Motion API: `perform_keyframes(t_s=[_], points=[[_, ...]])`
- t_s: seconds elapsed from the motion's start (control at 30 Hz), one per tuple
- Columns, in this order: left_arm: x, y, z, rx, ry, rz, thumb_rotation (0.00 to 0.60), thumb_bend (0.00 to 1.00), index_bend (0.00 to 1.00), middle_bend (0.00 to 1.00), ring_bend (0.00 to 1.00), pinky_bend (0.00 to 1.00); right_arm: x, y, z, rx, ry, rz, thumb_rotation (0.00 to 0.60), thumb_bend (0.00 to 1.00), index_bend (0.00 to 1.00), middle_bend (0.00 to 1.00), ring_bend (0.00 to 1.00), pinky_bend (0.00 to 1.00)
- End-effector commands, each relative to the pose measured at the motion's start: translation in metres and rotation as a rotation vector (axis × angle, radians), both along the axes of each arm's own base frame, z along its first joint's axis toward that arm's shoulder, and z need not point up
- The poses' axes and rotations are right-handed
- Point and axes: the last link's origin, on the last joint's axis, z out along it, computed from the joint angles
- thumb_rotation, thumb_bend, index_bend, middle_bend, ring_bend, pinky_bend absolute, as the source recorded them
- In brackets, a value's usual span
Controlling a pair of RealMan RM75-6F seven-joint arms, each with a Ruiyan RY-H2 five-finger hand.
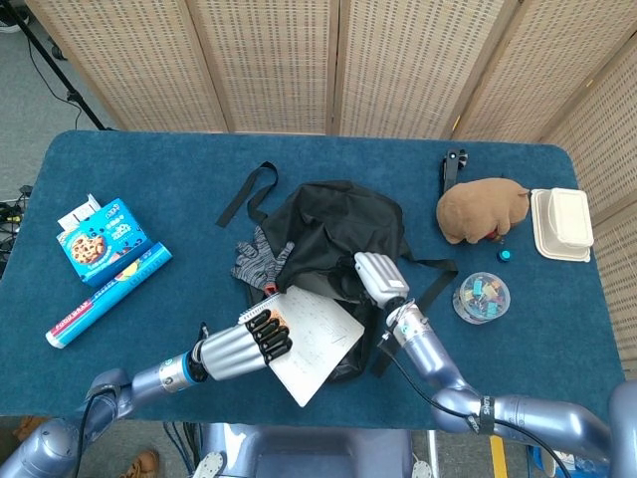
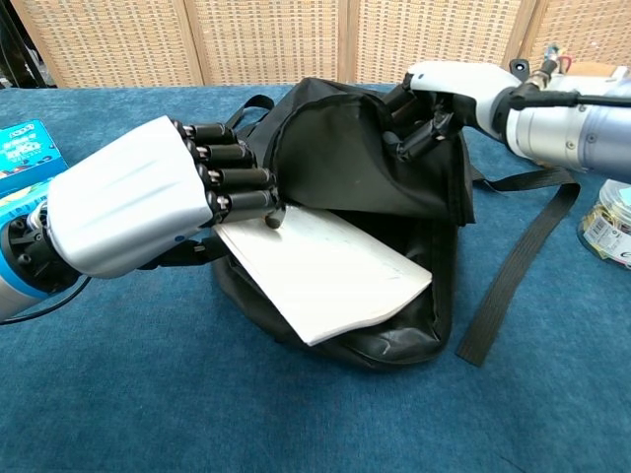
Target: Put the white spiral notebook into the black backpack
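The black backpack [image 1: 333,234] [image 2: 375,168] lies in the middle of the blue table. My right hand [image 1: 376,278] [image 2: 439,99] grips its upper flap and holds the mouth lifted. My left hand [image 1: 244,346] [image 2: 148,207] grips the white spiral notebook [image 1: 314,339] [image 2: 330,271] at its spiral edge. The notebook lies tilted over the backpack's lower lip, its far edge under the raised flap. How far it reaches inside is hidden by the flap.
Grey gloves [image 1: 254,261] lie left of the backpack. A cookie box [image 1: 100,237] and a blue tube [image 1: 109,294] sit at the far left. A brown plush [image 1: 483,209], a white container [image 1: 560,224] and a clip jar [image 1: 482,297] stand right. A strap [image 2: 513,261] trails to the right.
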Motion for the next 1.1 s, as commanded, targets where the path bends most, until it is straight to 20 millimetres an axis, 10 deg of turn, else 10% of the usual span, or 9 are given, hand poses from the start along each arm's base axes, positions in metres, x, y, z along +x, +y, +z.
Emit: perform_keyframes(t_s=[0.03, 1.1], points=[[-0.002, -0.002, 0.000, -0.006, 0.009, -0.009, 0.600, 0.52, 0.82, 0.63, 0.51, 0.51, 0.005, 0.000, -0.001, 0.000, 0.010, 0.004, 0.600, 0.64, 0.61, 0.60, 0.34, 0.24], [0.012, 0.018, -0.023, 0.114, 0.121, 0.079, 0.600, 0.52, 0.82, 0.63, 0.52, 0.52, 0.014, 0.000, 0.013, 0.006, -0.013, -0.015, 0.600, 0.64, 0.62, 0.62, 0.34, 0.24]])
